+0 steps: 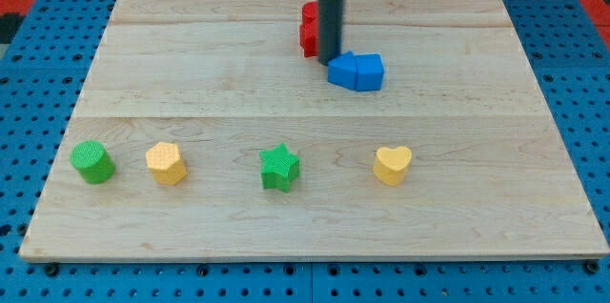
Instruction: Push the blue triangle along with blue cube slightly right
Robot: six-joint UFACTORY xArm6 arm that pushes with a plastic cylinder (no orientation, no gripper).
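My tip (329, 60) has no claw, only a bare rod end grasping nothing, and it touches the blue triangle (343, 70) at that block's 10 o'clock. The blue cube (370, 71) sits against the triangle at 3 o'clock, above the wooden worktop's (477, 198) centre. Two red blocks (309, 29) stand at the tip's 11 o'clock; along the bottom sit two green and two yellow blocks: green cylinder (92, 162), yellow hexagon (166, 163), green star (279, 168), yellow heart (392, 164).

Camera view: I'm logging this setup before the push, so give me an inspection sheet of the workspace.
Surface: pale wooden board, flat, on blue pegboard.
Job's things: blue triangle block and blue cube block, touching.
Clutter: red block behind the rod; green cylinder, yellow hexagonal block, green star, yellow heart in a row.
Claw: none; my tip at the triangle's left.
Cables: nothing seen.
Surroundings: red edging at top corners.
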